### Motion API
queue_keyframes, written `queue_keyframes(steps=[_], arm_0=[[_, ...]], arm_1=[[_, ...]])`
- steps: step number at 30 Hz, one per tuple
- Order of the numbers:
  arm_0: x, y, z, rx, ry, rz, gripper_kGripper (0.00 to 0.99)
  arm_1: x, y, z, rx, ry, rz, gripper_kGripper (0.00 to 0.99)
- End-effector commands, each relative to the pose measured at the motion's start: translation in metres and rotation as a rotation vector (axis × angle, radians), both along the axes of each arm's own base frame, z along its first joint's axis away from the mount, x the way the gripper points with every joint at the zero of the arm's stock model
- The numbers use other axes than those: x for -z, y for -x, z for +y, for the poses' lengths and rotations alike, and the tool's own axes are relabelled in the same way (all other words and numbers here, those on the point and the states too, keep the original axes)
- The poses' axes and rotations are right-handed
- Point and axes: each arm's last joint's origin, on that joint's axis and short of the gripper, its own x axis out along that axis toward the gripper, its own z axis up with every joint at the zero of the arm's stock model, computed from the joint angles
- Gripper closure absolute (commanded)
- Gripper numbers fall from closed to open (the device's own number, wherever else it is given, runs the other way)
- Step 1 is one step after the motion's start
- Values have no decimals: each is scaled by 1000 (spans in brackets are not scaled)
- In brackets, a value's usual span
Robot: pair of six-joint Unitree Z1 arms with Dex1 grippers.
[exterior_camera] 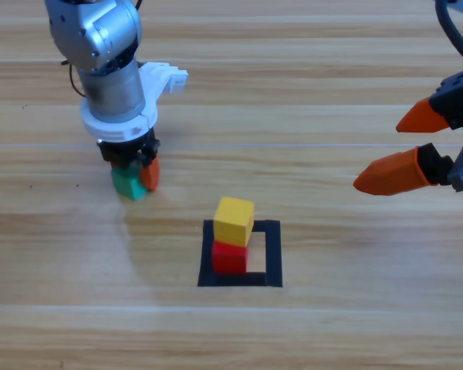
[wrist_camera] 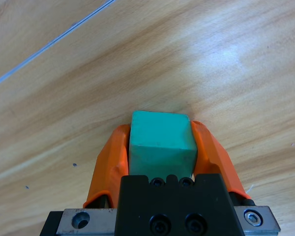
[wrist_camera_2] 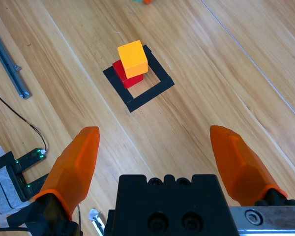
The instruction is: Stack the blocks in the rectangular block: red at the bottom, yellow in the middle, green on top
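From above, the left end effector (exterior_camera: 137, 179) is pointing down at the table (exterior_camera: 332, 92), left of and a little behind the rectangular block (exterior_camera: 272, 254). Its orange jaws are gripping the green cube (exterior_camera: 126, 183), which is sitting at or just above the wood; whether it is touching cannot be told. Inside the tape outline, the yellow cube (exterior_camera: 234, 220) is resting on the red cube (exterior_camera: 229, 257), the pair standing toward the outline's left side, with the yellow slightly offset from the red below it. The right end effector (exterior_camera: 401, 146) is hanging at the picture's right edge, well apart from the stack, its jaws spread wide and holding nothing.

In the left wrist view, the left end effector (wrist_camera: 161, 147) is pressing both jaws against opposite sides of the green cube (wrist_camera: 161, 145), with bare table (wrist_camera: 226, 59) beyond it.

In the right wrist view, the right end effector (wrist_camera_2: 157, 162) is showing its two jaws far apart, with only wood between them. Farther off, the yellow cube (wrist_camera_2: 132, 59) is sitting on the red cube (wrist_camera_2: 123, 74) within the rectangular block (wrist_camera_2: 150, 93), near its far-left corner. A thin black cable (wrist_camera_2: 19, 120) is lying on the table (wrist_camera_2: 226, 73) at the left.
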Motion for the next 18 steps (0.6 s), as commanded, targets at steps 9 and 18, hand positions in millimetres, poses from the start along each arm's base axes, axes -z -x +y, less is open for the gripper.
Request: queue_keyframes(steps=[9,18], arm_0=[[-75,11,-23,-390,104,-17,952],[-169,64,-51,-487,224,-92,953]], arm_1=[[12,-10,-1,31,38,12,4],[12,-10,-1,32,38,10,4]])
